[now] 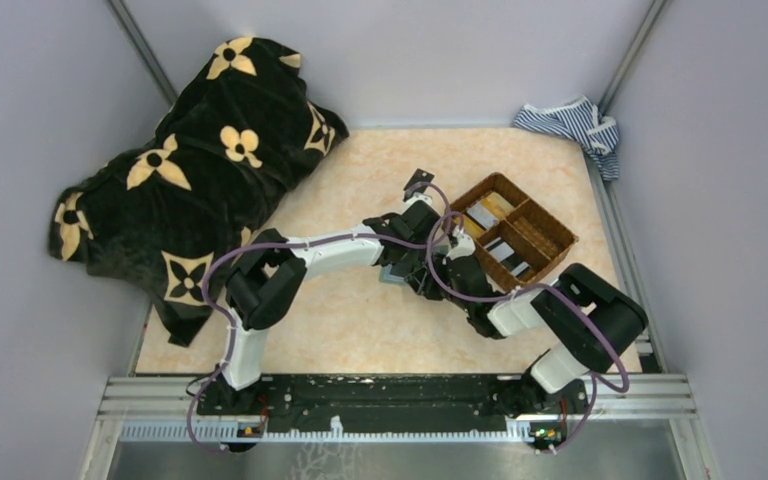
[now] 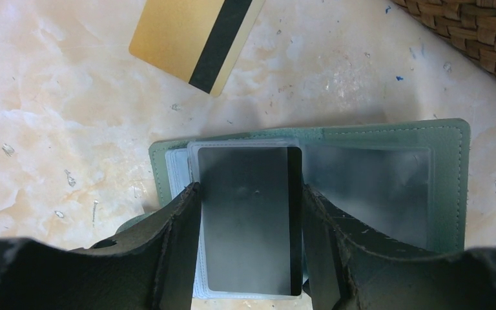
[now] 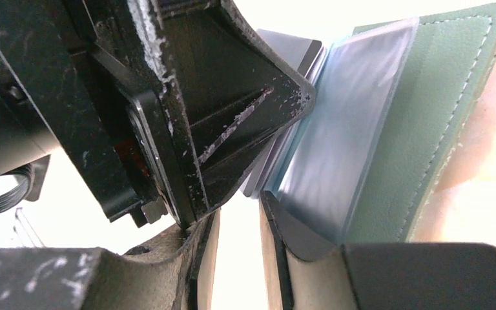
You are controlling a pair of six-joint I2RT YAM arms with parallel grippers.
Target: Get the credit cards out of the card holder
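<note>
The sage-green card holder (image 2: 387, 132) lies open on the marble tabletop, its clear sleeves facing up. A dark grey credit card (image 2: 248, 219) sits at the left sleeve. My left gripper (image 2: 250, 194) straddles this card, with both fingers against its long edges, shut on it. In the right wrist view the card holder (image 3: 439, 97) stands on the right, its clear sleeve (image 3: 342, 129) facing me and the card's grey corner (image 3: 290, 46) showing behind the left gripper's black finger (image 3: 232, 97). My right gripper (image 3: 240, 213) is open with nothing between its fingers; its right finger rests against the sleeve. From above, both grippers (image 1: 422, 268) cover the card holder.
A gold card with a dark stripe (image 2: 194, 39) lies loose beyond the card holder. The brown woven divided basket (image 1: 550, 235) stands just right of the grippers, with cards in it. A black flower-patterned blanket (image 1: 190, 170) fills the left side. A striped cloth (image 1: 570, 125) lies at the back right.
</note>
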